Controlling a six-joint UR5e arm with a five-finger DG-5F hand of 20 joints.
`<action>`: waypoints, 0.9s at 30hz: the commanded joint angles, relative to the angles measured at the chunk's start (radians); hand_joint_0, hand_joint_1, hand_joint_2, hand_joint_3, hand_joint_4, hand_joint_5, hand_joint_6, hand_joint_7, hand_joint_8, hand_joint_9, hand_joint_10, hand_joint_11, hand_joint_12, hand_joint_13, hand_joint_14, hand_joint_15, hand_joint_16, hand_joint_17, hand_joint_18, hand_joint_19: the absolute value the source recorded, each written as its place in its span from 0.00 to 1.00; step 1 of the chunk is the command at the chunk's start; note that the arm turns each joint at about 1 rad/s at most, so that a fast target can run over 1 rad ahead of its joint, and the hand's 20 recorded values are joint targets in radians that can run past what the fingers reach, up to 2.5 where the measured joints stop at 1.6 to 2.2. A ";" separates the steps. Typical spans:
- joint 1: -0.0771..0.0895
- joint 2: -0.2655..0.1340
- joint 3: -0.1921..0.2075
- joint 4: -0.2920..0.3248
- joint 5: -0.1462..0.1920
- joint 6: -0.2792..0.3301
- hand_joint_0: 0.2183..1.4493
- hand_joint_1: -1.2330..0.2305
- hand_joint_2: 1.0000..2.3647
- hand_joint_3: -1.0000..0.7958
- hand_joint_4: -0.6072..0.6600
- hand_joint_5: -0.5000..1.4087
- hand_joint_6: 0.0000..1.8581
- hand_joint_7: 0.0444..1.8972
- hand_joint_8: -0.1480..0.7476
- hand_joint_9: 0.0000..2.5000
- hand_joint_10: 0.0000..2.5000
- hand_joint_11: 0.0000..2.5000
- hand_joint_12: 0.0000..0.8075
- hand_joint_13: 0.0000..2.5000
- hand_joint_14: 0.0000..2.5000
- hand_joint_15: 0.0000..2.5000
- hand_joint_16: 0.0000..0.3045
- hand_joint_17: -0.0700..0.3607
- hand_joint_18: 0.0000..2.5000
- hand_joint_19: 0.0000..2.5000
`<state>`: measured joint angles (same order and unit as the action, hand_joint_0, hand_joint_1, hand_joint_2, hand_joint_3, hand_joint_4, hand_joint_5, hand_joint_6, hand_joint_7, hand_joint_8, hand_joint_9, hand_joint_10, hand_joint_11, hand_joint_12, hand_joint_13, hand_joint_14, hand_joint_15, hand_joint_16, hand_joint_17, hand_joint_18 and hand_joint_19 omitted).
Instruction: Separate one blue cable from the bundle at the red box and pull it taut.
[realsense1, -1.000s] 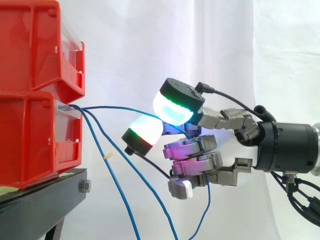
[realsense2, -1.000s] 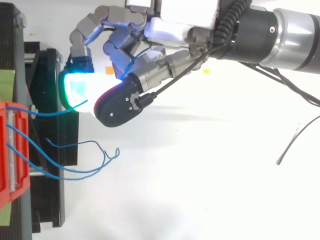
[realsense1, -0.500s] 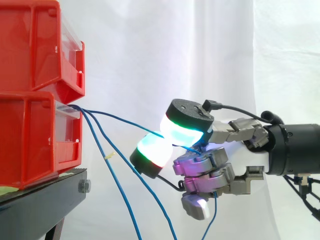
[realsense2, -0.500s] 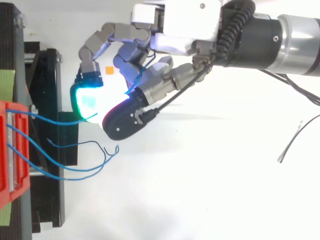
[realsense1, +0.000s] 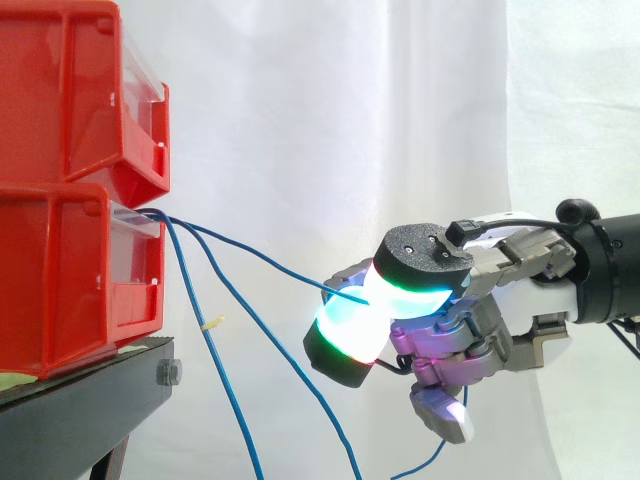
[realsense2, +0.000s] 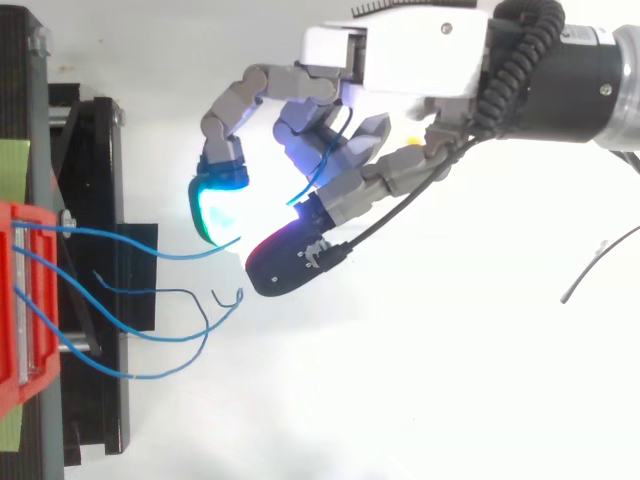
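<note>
Pinching one blue cable between curled pads, the hand has drawn back from the red box ahead, nearly straightening it.

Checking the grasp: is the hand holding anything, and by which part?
Yes: the hand pinches one blue cable between two glowing pads, partway along its length, away from the red box.

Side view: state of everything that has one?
hand: shut on pinched blue cable, between its glowing pads
pinched blue cable: nearly straight from lower red bin to the pads
loose blue cables: hanging slack
lower red bin: upright on black stand
upper red bin: stacked on it
</note>
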<state>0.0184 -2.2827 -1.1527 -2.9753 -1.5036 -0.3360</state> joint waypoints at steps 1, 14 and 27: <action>0.006 0.019 -0.019 -0.019 0.028 -0.003 0.34 0.29 0.01 0.49 0.34 0.19 0.51 0.55 0.42 0.39 0.59 0.60 0.38 0.45 0.64 0.61 0.08 0.29 0.35 0.43; 0.094 0.141 -0.219 0.018 0.263 0.034 0.34 0.29 0.01 0.48 0.35 0.19 0.51 0.55 0.42 0.40 0.59 0.60 0.39 0.45 0.65 0.62 0.08 0.29 0.35 0.44; 0.140 0.141 -0.229 0.096 0.315 0.161 0.35 0.29 0.01 0.48 0.36 0.19 0.50 0.56 0.42 0.40 0.58 0.60 0.39 0.45 0.64 0.59 0.08 0.29 0.35 0.43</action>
<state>0.1525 -2.1418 -1.3829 -2.9145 -1.1892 -0.2004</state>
